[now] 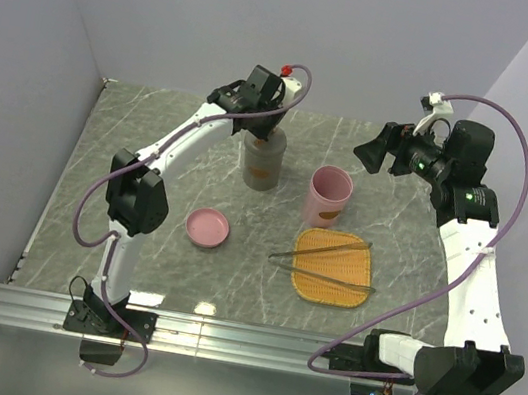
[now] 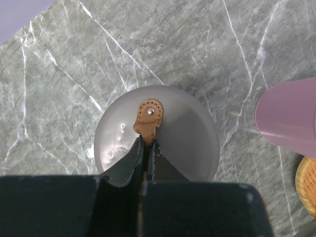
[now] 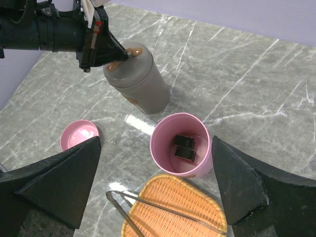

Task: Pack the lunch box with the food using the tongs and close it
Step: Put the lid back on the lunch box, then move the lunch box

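Observation:
The lunch box is a grey canister point(image 1: 261, 163) at the back of the table, with its grey lid point(image 2: 157, 133) on top. My left gripper point(image 2: 147, 144) is shut on the lid's tan tab point(image 2: 149, 116), directly above the canister point(image 3: 140, 84). A pink cup point(image 3: 181, 144) stands to the right with two dark-wrapped food pieces point(image 3: 185, 147) at its bottom. The silver tongs point(image 1: 327, 259) lie across the orange woven tray point(image 1: 331, 275). My right gripper point(image 3: 157, 148) hangs open and empty, high above the cup and tray.
A small pink lid point(image 1: 207, 228) lies on the marble table point(image 1: 152, 138) left of the tray. In the left wrist view the pink cup point(image 2: 289, 116) is close on the canister's right. Walls close in the left, back and right sides.

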Tool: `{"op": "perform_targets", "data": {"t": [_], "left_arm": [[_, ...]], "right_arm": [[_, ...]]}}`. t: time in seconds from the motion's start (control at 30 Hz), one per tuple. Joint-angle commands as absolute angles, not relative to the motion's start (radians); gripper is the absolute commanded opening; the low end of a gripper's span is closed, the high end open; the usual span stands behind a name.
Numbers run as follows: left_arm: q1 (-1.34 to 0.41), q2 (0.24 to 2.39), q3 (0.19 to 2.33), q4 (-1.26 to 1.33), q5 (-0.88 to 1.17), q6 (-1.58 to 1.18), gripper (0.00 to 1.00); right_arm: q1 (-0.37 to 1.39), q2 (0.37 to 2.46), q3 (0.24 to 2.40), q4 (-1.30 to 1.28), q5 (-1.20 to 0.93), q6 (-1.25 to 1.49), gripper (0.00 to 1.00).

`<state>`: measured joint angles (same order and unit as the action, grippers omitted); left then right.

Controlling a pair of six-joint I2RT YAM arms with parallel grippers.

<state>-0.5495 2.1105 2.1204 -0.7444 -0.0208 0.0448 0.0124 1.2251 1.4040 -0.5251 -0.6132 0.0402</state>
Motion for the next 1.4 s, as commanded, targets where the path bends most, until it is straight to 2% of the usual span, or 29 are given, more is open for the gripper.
{"op": "perform_targets", "data": {"t": [0.0,0.57,1.23,1.37], "left_arm": [[-0.566,2.097,2.102,-0.71,-0.009,0.043,0.0],[-0.568,2.043,1.881,-0.655,-0.08,0.043,0.0],[-0.422,1.916,1.783,-0.736,-0.172,0.143,0.0],[-0.345,1.891,1.731,-0.745,-0.163,0.155,0.0]], "right_arm": [[0.005,1.206,1.41,-0.491,-0.624,0.044,1.0],[0.006,1.209,1.408,-0.488,-0.637,0.051,1.0],[0.005,1.206,1.414,-0.492,-0.65,0.051,1.0],[0.005,1.201,1.41,-0.488,-0.655,0.054,1.0]]}}
